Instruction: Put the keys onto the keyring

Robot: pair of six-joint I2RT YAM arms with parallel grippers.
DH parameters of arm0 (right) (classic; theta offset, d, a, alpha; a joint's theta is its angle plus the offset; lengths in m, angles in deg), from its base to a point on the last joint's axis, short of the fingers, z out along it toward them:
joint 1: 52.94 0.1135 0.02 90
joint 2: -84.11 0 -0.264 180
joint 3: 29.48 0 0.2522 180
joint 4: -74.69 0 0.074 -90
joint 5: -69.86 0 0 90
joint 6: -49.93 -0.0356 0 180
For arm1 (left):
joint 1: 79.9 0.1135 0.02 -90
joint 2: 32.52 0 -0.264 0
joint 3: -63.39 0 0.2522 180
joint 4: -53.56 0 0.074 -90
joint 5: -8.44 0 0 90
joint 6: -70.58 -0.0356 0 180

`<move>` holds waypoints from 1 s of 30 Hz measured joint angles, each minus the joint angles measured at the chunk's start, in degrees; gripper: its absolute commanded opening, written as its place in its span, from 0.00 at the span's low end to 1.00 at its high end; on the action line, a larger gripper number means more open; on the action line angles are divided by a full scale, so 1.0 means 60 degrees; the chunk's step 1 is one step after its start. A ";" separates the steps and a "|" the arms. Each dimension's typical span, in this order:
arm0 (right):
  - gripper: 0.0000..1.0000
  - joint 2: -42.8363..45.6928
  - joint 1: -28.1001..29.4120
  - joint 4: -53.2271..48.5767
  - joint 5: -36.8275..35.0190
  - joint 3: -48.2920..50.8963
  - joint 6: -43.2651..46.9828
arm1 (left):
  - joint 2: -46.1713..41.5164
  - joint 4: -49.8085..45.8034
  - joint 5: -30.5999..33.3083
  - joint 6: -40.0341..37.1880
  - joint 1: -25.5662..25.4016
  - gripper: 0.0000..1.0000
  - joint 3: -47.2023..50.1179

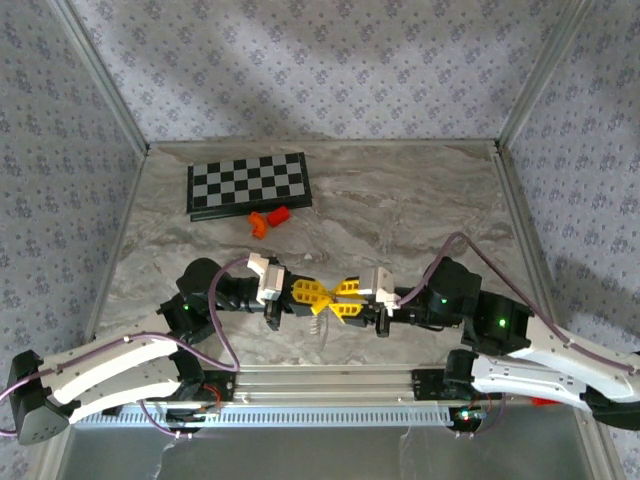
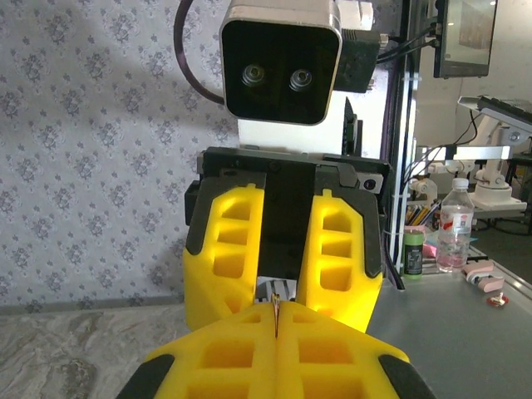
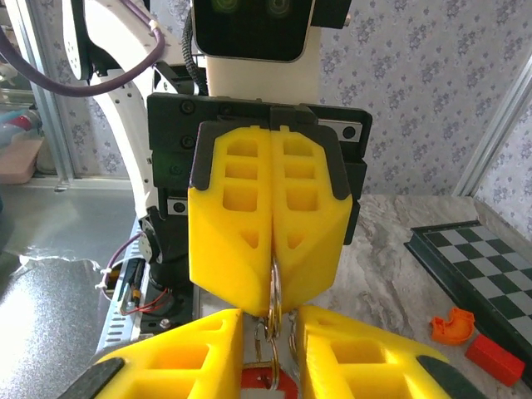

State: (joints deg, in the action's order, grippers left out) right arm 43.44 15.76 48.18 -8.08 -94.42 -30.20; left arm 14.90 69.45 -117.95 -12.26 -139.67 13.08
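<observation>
As left jaws pinch one ring (image 3: 275, 291), right jaws are still closing

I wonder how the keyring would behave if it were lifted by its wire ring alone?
The keyring is thin, smooth wire where pinched, so it probably pivots in a grip. Its red tag joins through that wire, so it likely swings. Being small, it should be light.

Diffuse daylight, moderately bright. Soft shadows lie on the surface (image 1: 420, 200). Nearest fingers (image 3: 166, 357) appear slightly out of focus.
</observation>
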 measured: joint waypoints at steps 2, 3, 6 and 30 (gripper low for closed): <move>0.12 0.0011 -0.0004 0.0029 -0.0004 0.0011 0.0018 | 0.0000 0.0029 0.0004 0.0000 0.0004 0.00 0.0000; 0.09 0.0025 -0.0015 0.0029 -0.0004 0.0015 0.0011 | 0.0000 0.0044 0.0004 0.0000 0.0004 0.00 0.0000; 0.00 0.0066 -0.0029 0.0066 -0.0011 0.0058 -0.0029 | 0.0000 0.0084 0.0000 0.0000 0.0000 0.00 0.0000; 0.00 -0.1643 -0.0160 -0.3687 -0.0794 -0.2211 0.0299 | -0.0004 -0.4284 0.1020 -0.1982 0.0004 0.00 -0.1308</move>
State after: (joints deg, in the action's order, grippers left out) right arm 33.58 14.80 26.06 -12.85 -107.69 -28.41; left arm 14.88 43.75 -111.83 -24.16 -139.65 5.23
